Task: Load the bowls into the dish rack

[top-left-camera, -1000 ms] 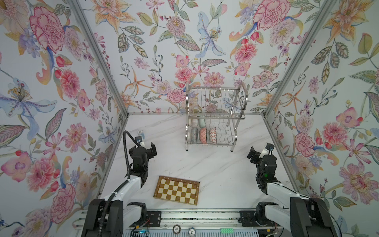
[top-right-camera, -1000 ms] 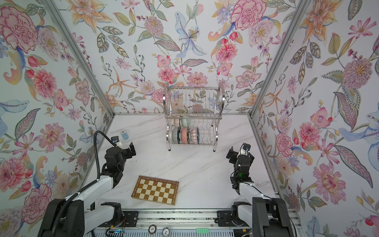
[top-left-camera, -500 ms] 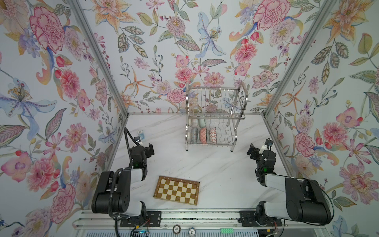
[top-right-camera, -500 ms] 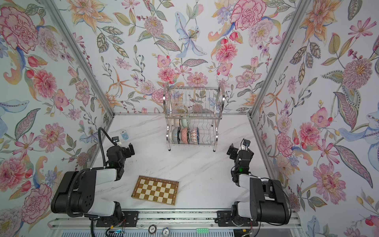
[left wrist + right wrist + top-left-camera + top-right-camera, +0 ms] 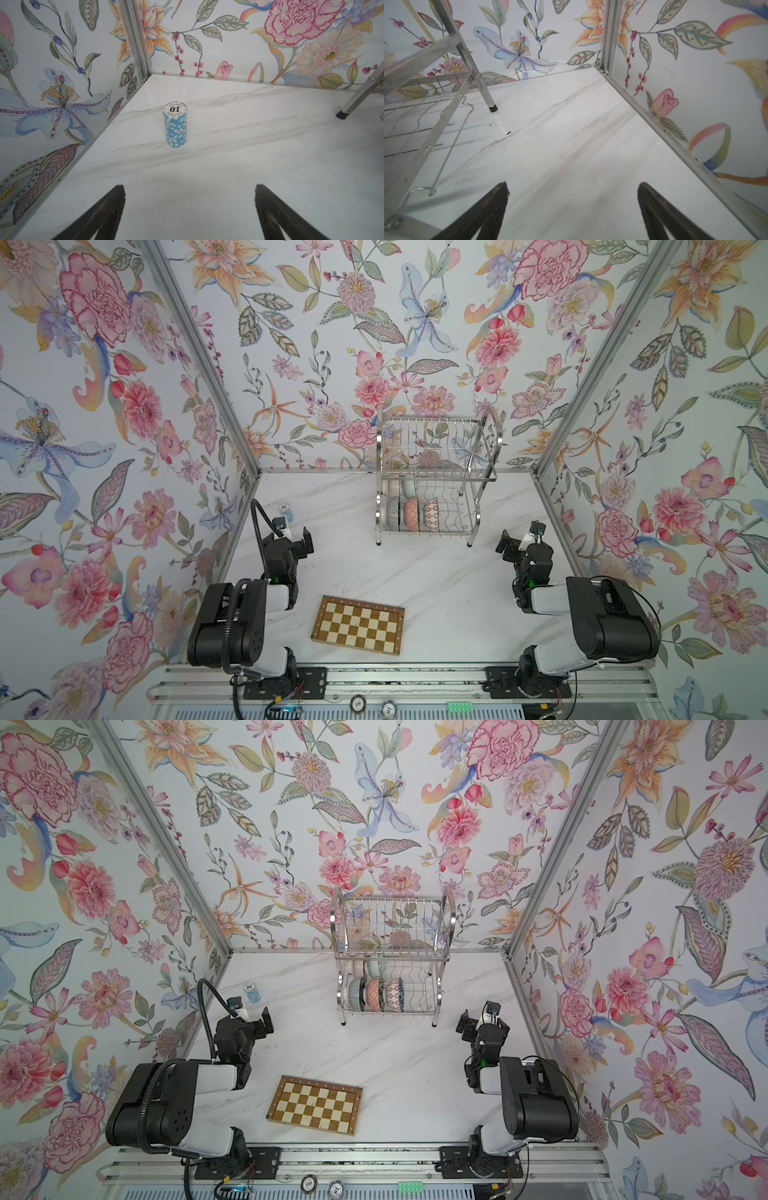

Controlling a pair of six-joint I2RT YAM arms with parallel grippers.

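Both arms have brought their grippers slightly lower since the earlier frames, elbows now raised. The grippers sit approx. where they were, and nothing on the table [image 5: 415, 572] has shifted. L gripper [image 5: 289, 537] has its fingers spread wide with nothing between them. Its wrist view shows only bare marble and a chip stack [image 5: 176, 124] ahead. R gripper [image 5: 520, 541] is also wide apart and empty, and its wrist view shows the rack's vacant right part close by. The bowls [image 5: 411, 514] are in the lower tier of the rack [image 5: 434, 479], five as far as I can count. They stand on edge in its left part, three in front and two behind, and each row runs from left to right. From the fingers they lie ahead and toward the middle, between both arms, and neither gripper is much nearer. I see no bowl on the table; only the board [image 5: 358, 624] and the chip stack are there. I judge the loading complete, so no further grasp seems needed.
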